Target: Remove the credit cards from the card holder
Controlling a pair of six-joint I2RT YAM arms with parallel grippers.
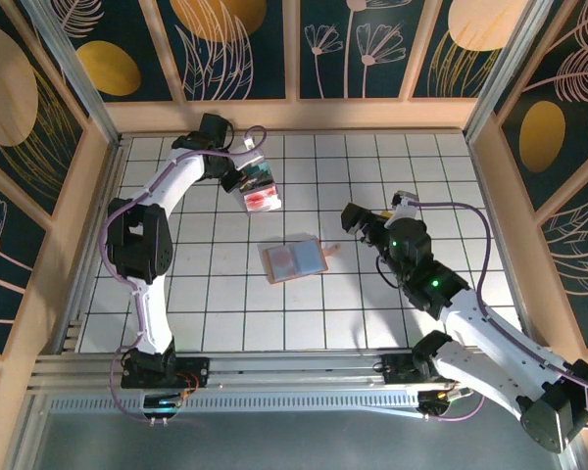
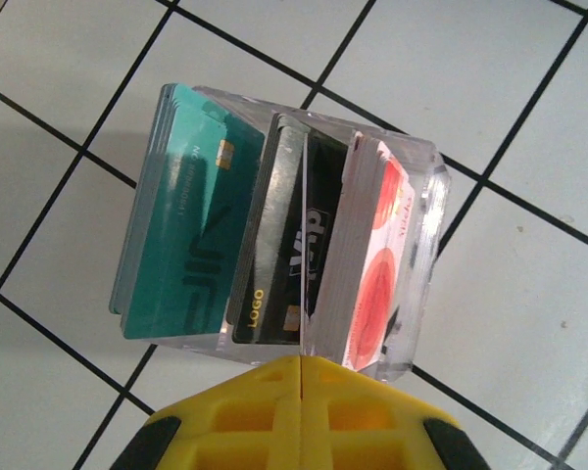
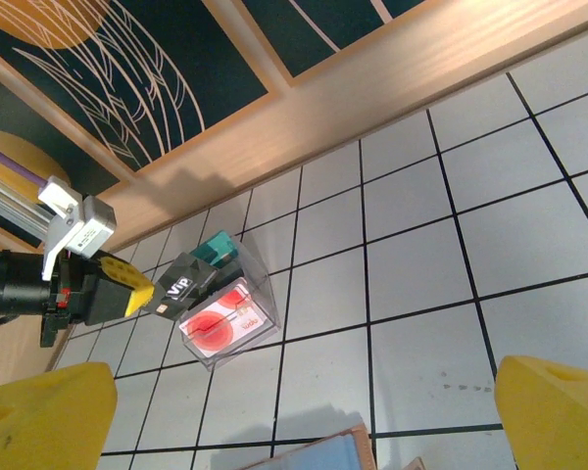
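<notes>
- Near the middle of the white tiled table (image 1: 421,166): the card holder (image 1: 294,259), open and flat, grey-blue side up, tan border all round.
- Bare tiles on every side of the card holder; no edge of it touching anything.
- At 11 o'clock from the card holder, well apart: a clear box (image 1: 260,191) with cards on edge inside.
- In the box: teal cards (image 2: 176,235) on one side, red-and-white cards (image 2: 377,274) on the other, dark cards between.
- At the 10 o'clock side of the box: the left gripper (image 2: 302,377), yellow fingers pressed together on the end of a black VIP card (image 3: 181,284).
- Far end of that black card down in the box, between the teal and the red-and-white stacks.
- At 2 o'clock from the card holder, near but not touching: the right gripper (image 3: 299,411), jaws wide apart, nothing between them.
- Top edge of the card holder just under the right gripper in the right wrist view.
- Between the box and the wooden back wall (image 3: 372,98): open tiles.
</notes>
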